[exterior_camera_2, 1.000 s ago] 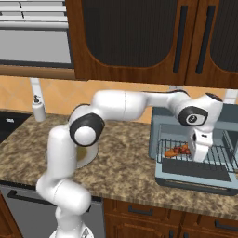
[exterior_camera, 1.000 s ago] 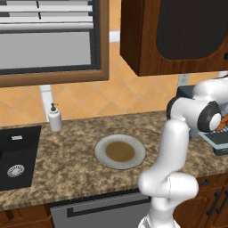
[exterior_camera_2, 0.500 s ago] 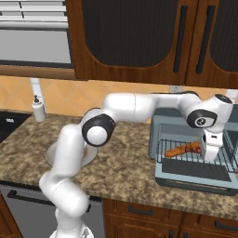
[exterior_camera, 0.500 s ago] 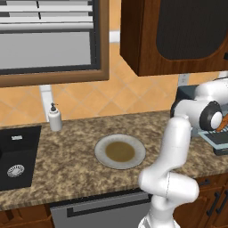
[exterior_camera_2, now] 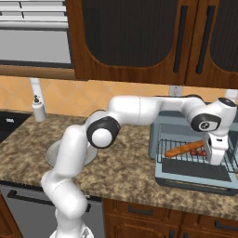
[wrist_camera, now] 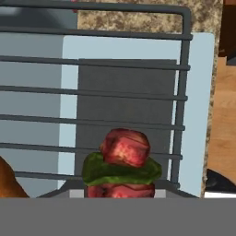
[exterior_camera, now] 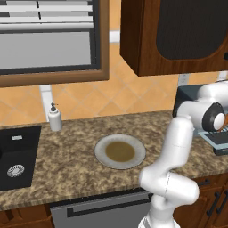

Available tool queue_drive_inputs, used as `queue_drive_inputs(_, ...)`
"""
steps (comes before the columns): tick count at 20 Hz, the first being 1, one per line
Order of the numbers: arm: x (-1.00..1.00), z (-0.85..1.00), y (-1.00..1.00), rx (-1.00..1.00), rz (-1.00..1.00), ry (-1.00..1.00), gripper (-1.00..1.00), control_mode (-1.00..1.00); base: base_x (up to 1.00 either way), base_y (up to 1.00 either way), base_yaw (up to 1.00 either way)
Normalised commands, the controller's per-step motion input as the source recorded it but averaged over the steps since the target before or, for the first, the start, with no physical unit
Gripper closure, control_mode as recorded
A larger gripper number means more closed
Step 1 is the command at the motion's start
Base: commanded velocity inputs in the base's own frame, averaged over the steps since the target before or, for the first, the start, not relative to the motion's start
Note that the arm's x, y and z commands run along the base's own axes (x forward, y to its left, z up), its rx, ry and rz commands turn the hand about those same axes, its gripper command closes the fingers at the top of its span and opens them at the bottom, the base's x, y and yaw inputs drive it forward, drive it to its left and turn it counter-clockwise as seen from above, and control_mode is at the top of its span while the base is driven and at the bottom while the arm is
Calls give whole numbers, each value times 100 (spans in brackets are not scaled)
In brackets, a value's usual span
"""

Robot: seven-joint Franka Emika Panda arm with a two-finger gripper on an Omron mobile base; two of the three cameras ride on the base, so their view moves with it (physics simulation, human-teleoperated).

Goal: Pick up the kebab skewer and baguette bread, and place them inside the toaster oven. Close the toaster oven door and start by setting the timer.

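gripper point(exterior_camera_2: 216, 157): seen in the right base view hanging down over the right end of the oven rack, jaws held apart by the width of the kebab skewer. They look clamped on the kebab skewer, though the fingers themselves can't really be made out up close.

kebab skewer point(wrist_camera: 123, 166): caught right at the gripper in the hand view, a red chunk stacked on a green piece with more red below, sitting just over the rack wires. In the right base view the small red bits are spotted at the right end of the rack, touching or just beside the gripper.

baguette point(exterior_camera_2: 184, 148): laid slantwise on the rack inside the oven, its right end near the skewer chunks and just left of the gripper. An orange-brown edge of it is glimpsed at the lower left of the hand view.

toaster oven point(exterior_camera_2: 158, 135): parked on the counter at the right, under the dark wood cabinets.

toaster oven door point(exterior_camera_2: 200, 177): dropped flat open toward the front, dark glass facing up, right below the rack and the gripper.

rack point(wrist_camera: 129, 92): grey wires seen running across the hand view, with the open door underneath.

plate point(exterior_camera: 120, 151): left on the counter point(exterior_camera: 67, 164) well apart from the oven, round with a brownish centre.

soap bottle point(exterior_camera: 54, 118): stood at the back of the counter, beside the black sink point(exterior_camera: 18, 156).
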Motion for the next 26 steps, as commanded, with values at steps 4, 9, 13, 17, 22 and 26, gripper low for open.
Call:
queue_drive_inputs(4,39,0,-29,0,0,0,100,-100,0,0,0)
queue_drive_inputs(9,48,-3,-10,-1,0,0,100,-100,0,0,0)
queue_drive_inputs(13,55,-3,9,-1,0,0,-100,-100,0,0,0)
queue_drive_inputs(17,37,0,4,0,-1,0,-100,-100,0,0,0)
queue_drive_inputs(22,22,3,1,0,-6,0,-100,-100,0,0,0)
queue_drive_inputs(26,-52,40,-1,0,-8,-2,-100,-100,0,0,0)
